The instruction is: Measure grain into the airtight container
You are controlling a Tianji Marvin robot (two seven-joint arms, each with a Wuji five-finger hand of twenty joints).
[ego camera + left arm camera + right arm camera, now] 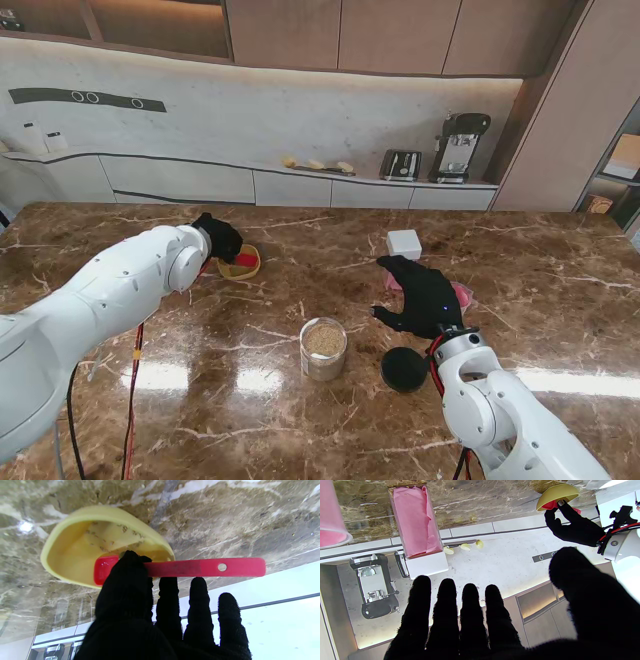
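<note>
My left hand (218,236) pinches the red plastic measuring spoon (180,568) in the yellow bowl (75,545), while my right hand (422,296) hovers spread between the grain-filled clear jar (323,347), its black round lid (404,368) and open marble surface (300,440).

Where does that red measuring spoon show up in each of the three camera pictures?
Stand view: red spoon in the yellow bowl, far left, under the left robot hand.
Left wrist view: centre, spoon lies across the bowl's rim.
Right wrist view: upper right corner, spoon.
Shared landmark: the yellow bowl.
</note>
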